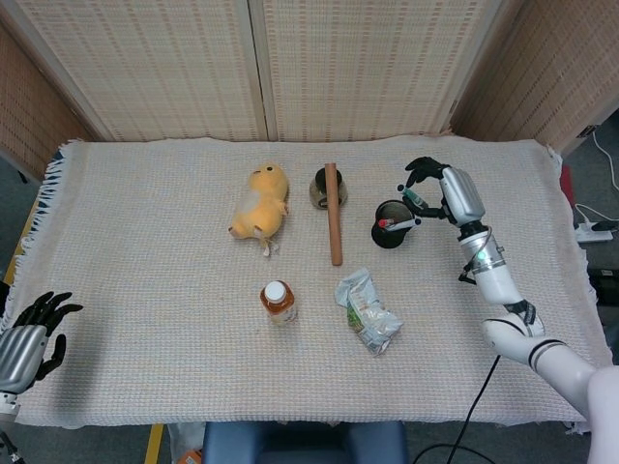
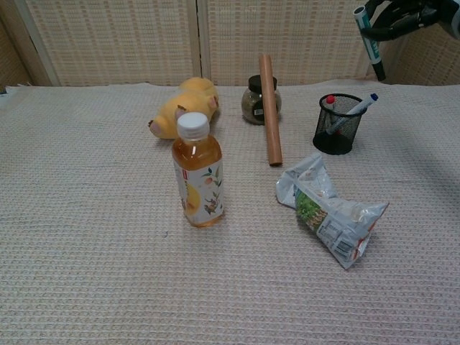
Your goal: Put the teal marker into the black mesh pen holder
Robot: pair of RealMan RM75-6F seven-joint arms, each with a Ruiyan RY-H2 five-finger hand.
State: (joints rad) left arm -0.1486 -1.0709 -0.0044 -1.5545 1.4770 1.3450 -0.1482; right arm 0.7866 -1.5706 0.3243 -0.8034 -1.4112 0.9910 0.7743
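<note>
The fingers (image 2: 388, 18) of the right hand (image 1: 447, 193) grip the teal marker (image 2: 366, 37) near its upper end, holding it steeply tilted in the air at the upper right of the chest view, tip down. It hangs above and slightly right of the black mesh pen holder (image 2: 338, 123), which stands on the bench (image 1: 145, 251) and already contains two other pens. The pickup and lift look done; what remains, I judge, is lining the tip over the rim, lowering and letting go. The left hand (image 1: 29, 333) rests at the lower left of the head view, fingers apart, holding nothing.
</note>
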